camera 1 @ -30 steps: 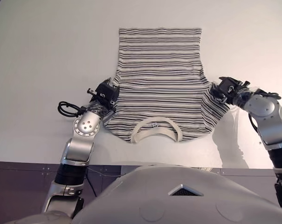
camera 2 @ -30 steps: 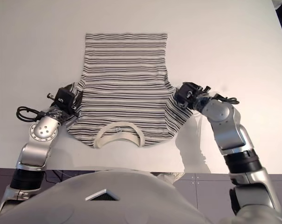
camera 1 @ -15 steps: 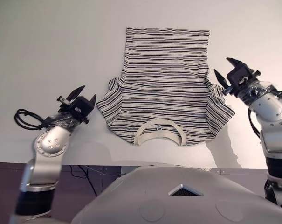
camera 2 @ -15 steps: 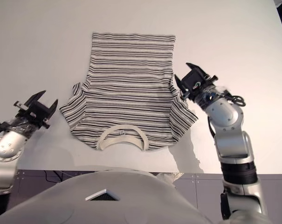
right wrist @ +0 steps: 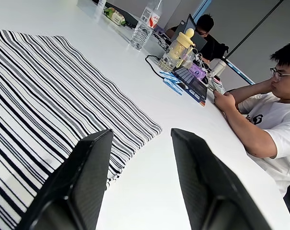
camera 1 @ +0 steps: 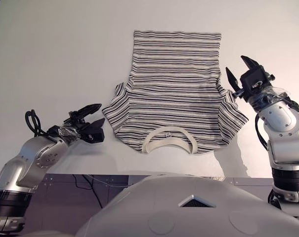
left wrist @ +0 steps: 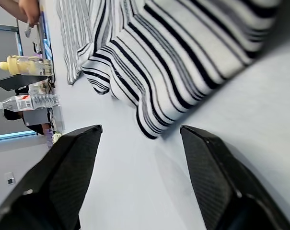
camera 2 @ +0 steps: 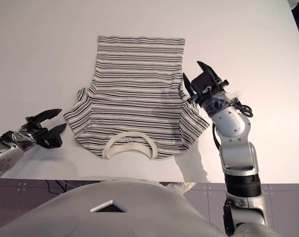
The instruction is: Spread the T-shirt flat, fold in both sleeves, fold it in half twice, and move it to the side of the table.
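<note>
The striped T-shirt [camera 1: 174, 89] lies flat near the middle of the white table [camera 1: 50, 54], with its white collar [camera 1: 168, 140] toward the robot and its straight hem at the far end. Both short sleeves are spread outward: the left sleeve [camera 1: 114, 103] and the right sleeve [camera 1: 234, 114].

The left gripper [camera 1: 101, 113] sits low just beside the left sleeve's edge, apart from the cloth. Its two fingers are spread wide and hold nothing. In the left wrist view, the dark fingers [left wrist: 70, 167] frame bare table, with striped fabric just beyond them.

The right gripper [camera 1: 235, 64] is by the spot where the right sleeve meets the body. It is partly open and empty, and its fingers [right wrist: 87, 177] point along the shirt's edge toward the hem corner.

Farther off on the table — well apart from the shirt — stand a water bottle [right wrist: 144, 29] and a yellow container [right wrist: 179, 48].
</note>
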